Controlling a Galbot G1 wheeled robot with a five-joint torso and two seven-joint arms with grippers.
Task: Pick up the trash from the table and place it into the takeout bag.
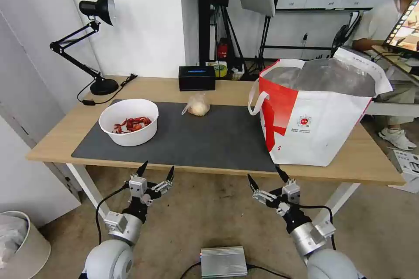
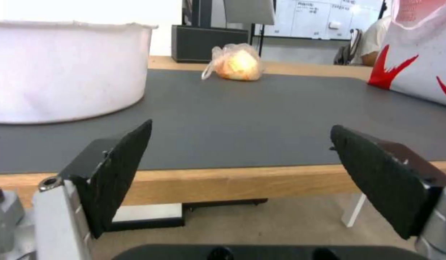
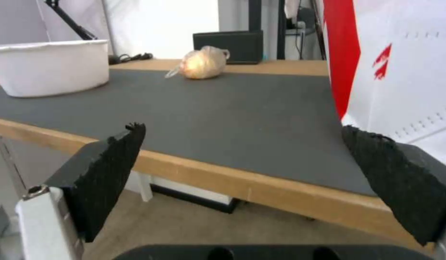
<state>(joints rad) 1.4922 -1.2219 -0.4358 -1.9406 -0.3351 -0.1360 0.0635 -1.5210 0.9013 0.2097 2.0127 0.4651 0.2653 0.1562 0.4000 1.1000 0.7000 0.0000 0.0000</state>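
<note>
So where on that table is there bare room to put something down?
The grey mat lies bare between the white bowl and the takeout bag, in front of the small clear bag. The back edge is busier: black box, desk lamp.

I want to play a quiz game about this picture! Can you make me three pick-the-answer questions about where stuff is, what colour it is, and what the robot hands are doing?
1. Where is the small clear bag with the beige lump?
A. On the dark grey mat
B. Inside the takeout bag
C. In the white bowl

2. What colour are the scraps in the bowl?
A. Green
B. Red
C. Blue

3. How are the left gripper and right gripper?
A. Both open, holding nothing
B. Both shut on trash
C. One gripper lifts the bowl

Answers: 1 A, it lies on the mat's far edge. 2 B, red shells show. 3 A, fingers are spread below the table edge.
</note>
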